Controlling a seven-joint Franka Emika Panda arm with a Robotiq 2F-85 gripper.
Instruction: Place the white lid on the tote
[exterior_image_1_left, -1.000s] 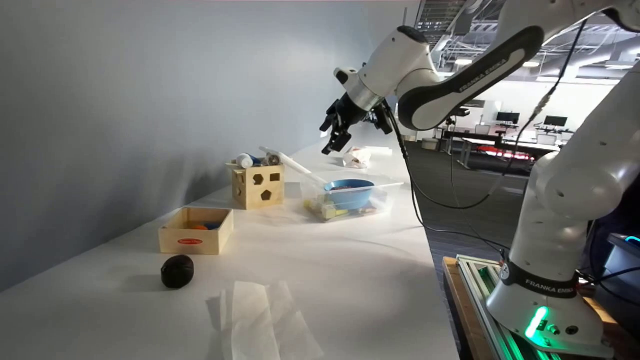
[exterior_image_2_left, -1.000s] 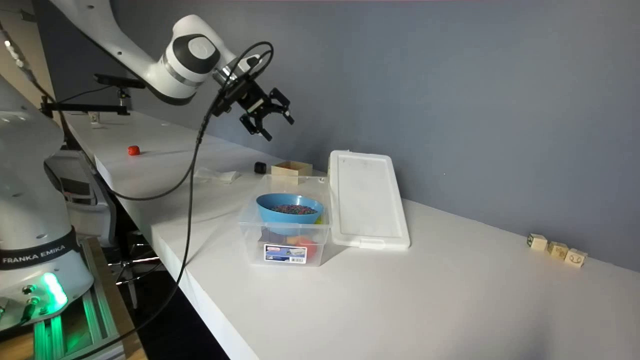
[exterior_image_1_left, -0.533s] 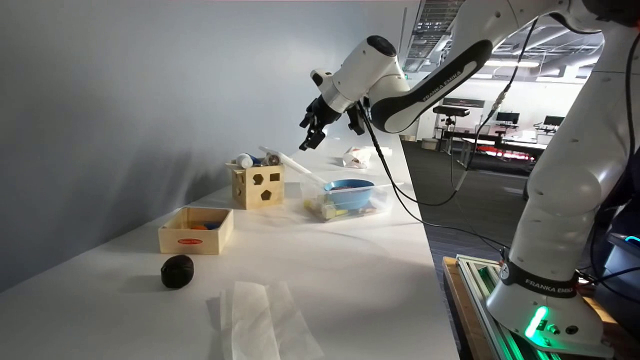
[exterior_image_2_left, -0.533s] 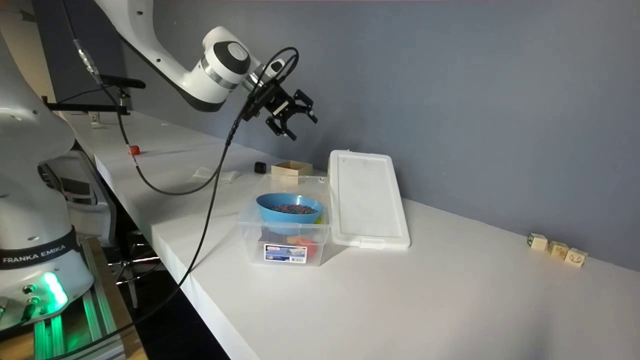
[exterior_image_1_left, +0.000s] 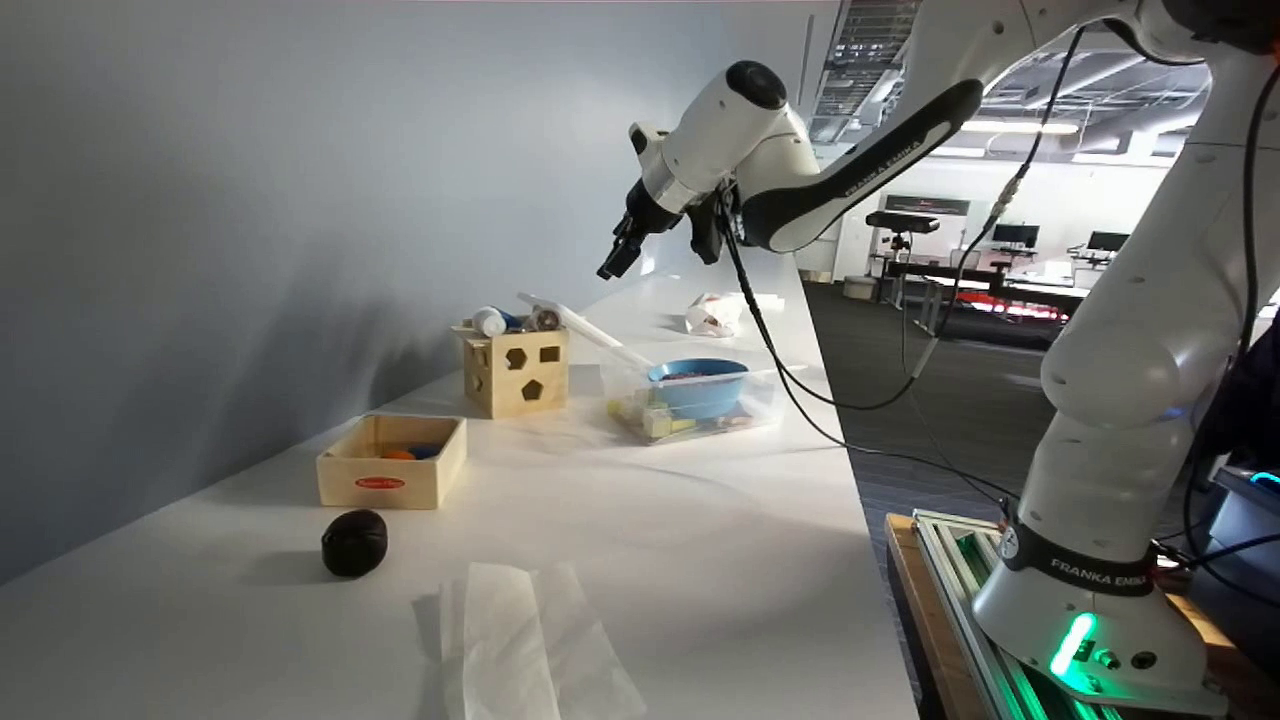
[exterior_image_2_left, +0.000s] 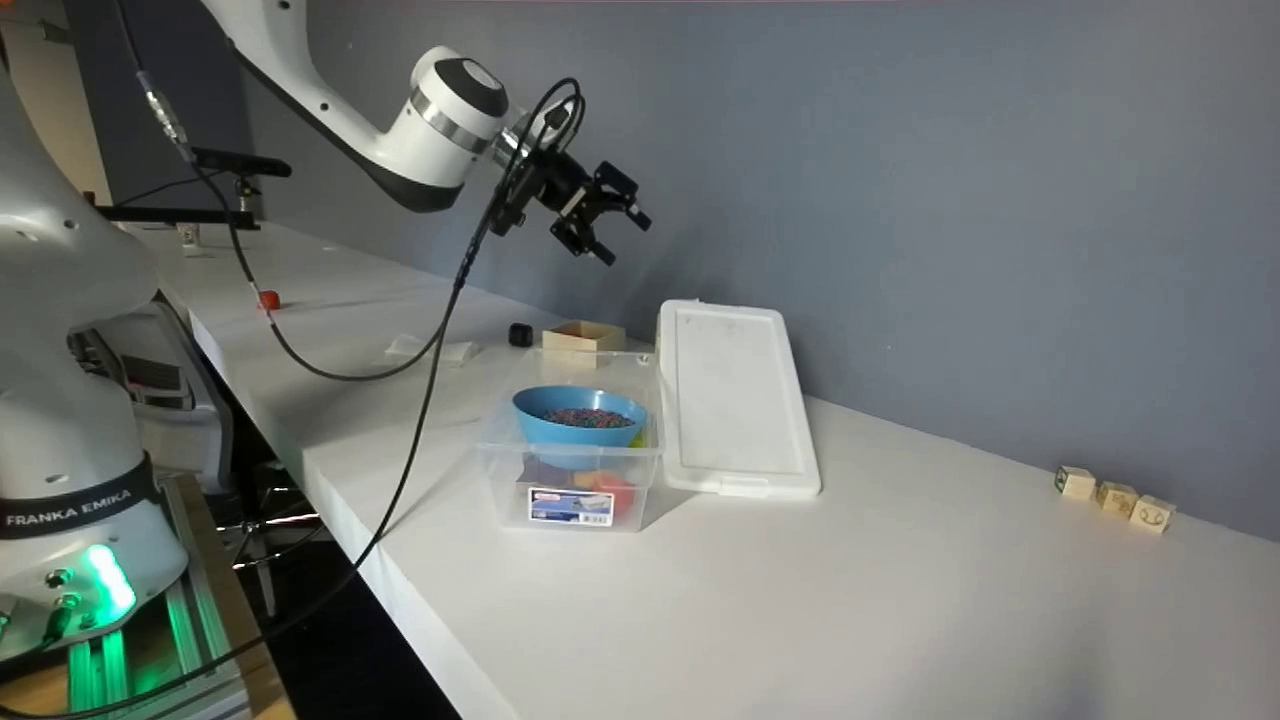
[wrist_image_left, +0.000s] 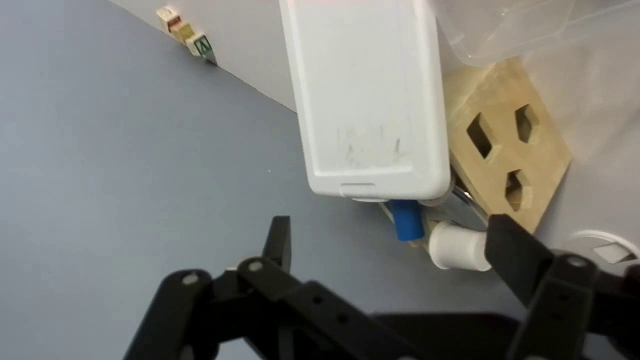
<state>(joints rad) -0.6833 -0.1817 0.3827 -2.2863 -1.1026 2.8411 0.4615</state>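
Observation:
The white lid (exterior_image_2_left: 738, 395) leans at a slope beside the clear plastic tote (exterior_image_2_left: 500, 495), its low end on the table. Its raised end lies at the wooden shape-sorter cube, as an exterior view shows the lid (exterior_image_1_left: 590, 330) edge-on. The tote (exterior_image_1_left: 622, 400) has no lid on it and holds a blue bowl (exterior_image_2_left: 575, 430) and loose blocks. My gripper (exterior_image_2_left: 627, 240) is open and empty, above and short of the lid's raised end. In the wrist view the gripper's fingers (wrist_image_left: 390, 222) are spread wide, below the near edge of the lid (wrist_image_left: 370, 100).
The wooden cube (exterior_image_1_left: 518, 375) carries a white cup (wrist_image_left: 457, 247) and a blue-capped item (wrist_image_left: 407, 220) under the lid's raised end. A grey wall (exterior_image_2_left: 950, 200) stands behind. A wooden box (exterior_image_1_left: 390, 480), black object (exterior_image_1_left: 354, 543) and small blocks (exterior_image_2_left: 1115, 498) lie on the table.
My arm has moved toward the wall and the lid's raised end. In the last half second the gripper has turned and tilted up slightly. The lid and tote have not moved.

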